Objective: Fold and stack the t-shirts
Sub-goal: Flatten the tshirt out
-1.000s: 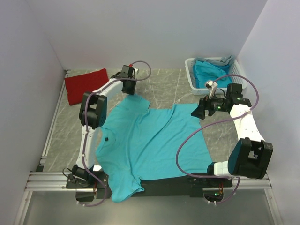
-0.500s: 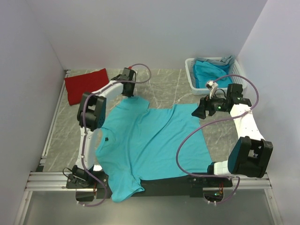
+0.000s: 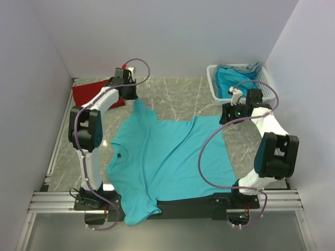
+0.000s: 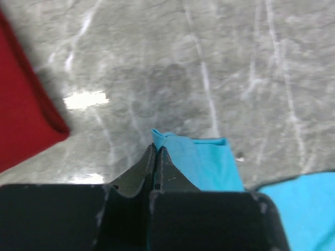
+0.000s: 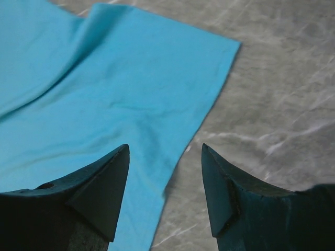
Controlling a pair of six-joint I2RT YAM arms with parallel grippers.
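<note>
Left fingers [image 4: 157,159], clamped on the blue shirt sleeve [image 4: 201,162], have lifted it off the table; my right fingers [image 5: 165,193] hang apart.

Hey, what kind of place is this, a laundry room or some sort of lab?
Most likely a robot test cell, not a home: a left arm and right arm mounted on a marble-look table, plain white walls around it, a turquoise t-shirt and a white basket.

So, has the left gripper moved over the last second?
Yes. The left gripper, shut on the turquoise shirt's sleeve, has swung left in the top view, from well right of the folded red shirt to just beside its right edge.
</note>
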